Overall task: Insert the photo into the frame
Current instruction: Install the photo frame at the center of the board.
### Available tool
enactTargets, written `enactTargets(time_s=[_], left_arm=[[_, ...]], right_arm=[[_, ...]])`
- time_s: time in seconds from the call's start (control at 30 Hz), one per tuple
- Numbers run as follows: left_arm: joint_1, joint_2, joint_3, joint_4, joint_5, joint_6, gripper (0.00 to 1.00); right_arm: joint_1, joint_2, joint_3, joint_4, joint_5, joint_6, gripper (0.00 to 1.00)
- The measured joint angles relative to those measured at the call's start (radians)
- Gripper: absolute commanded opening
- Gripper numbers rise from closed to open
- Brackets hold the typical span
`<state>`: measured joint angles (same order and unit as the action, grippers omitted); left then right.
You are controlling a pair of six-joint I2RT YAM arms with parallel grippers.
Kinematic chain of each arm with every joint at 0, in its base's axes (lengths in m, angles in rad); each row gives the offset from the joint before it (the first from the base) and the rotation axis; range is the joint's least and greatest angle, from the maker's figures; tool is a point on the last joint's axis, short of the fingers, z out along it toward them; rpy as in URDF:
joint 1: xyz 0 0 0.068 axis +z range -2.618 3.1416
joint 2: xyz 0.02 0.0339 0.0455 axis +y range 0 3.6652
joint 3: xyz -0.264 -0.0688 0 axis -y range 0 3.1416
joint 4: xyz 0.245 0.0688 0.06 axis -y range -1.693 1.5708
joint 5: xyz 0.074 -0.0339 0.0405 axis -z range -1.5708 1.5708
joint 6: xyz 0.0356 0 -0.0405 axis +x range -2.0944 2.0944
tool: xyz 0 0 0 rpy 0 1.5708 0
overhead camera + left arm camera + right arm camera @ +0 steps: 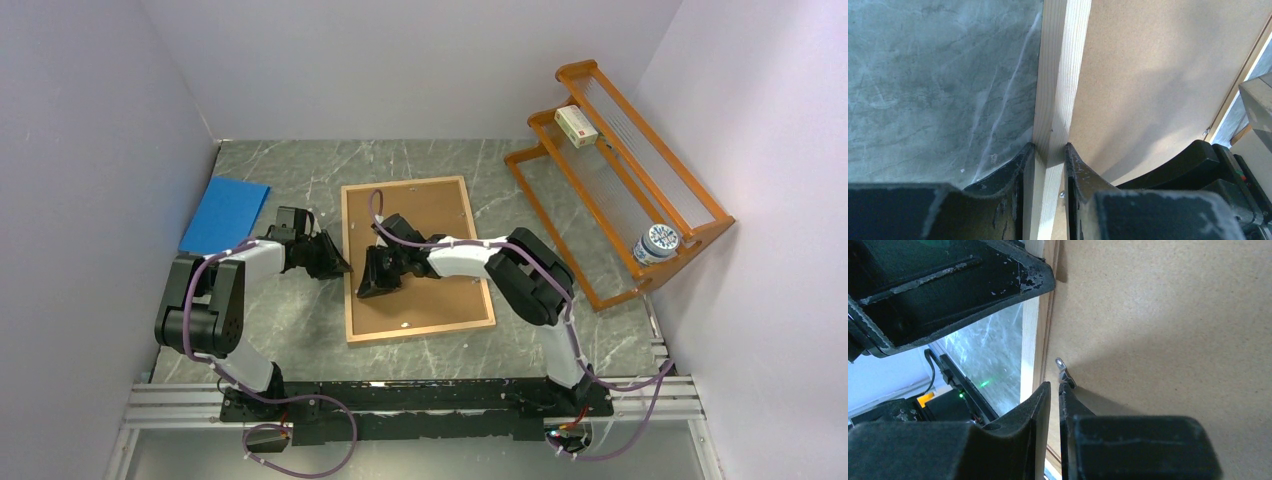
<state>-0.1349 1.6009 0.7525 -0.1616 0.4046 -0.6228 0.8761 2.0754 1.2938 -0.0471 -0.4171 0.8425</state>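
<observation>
The frame [415,331] lies flat at mid-table, back side up, with the brown hardboard backing panel [440,215] set in it. The photo is hidden. My left gripper [338,264] is shut on the frame's left border. In the left wrist view its jaws [1049,147] pinch the pale wooden border [1060,75], one finger on each side. My right gripper [372,285] is low over the panel just inside that border. In the right wrist view its jaws [1052,387] are almost together with nothing between them. One tip touches a small metal tab [1062,369] on the panel [1158,330].
A plain blue sheet [225,213] lies at the back left. An orange slatted rack [620,170] stands at the right, holding a small box [577,126] and a patterned cup [657,243]. The two grippers are close together; the left one shows in the right wrist view [948,285].
</observation>
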Motion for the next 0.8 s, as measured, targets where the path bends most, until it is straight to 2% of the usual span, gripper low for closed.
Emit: enactTargets(time_s=[0.3,0.47,0.8], left_arm=[[0.000,0.000,0.000,0.000,0.001,0.000,0.07],[0.000,0.000,0.000,0.000,0.001,0.000,0.07],[0.000,0.000,0.000,0.000,0.001,0.000,0.06]], right_arm=[[0.005,0.001,0.008,0.005,0.027,-0.003,0.20],[0.008,-0.017,0.005,0.008,0.084,-0.019,0.13],[0.007,-0.014,0.009,-0.005,0.120,-0.031,0.14]])
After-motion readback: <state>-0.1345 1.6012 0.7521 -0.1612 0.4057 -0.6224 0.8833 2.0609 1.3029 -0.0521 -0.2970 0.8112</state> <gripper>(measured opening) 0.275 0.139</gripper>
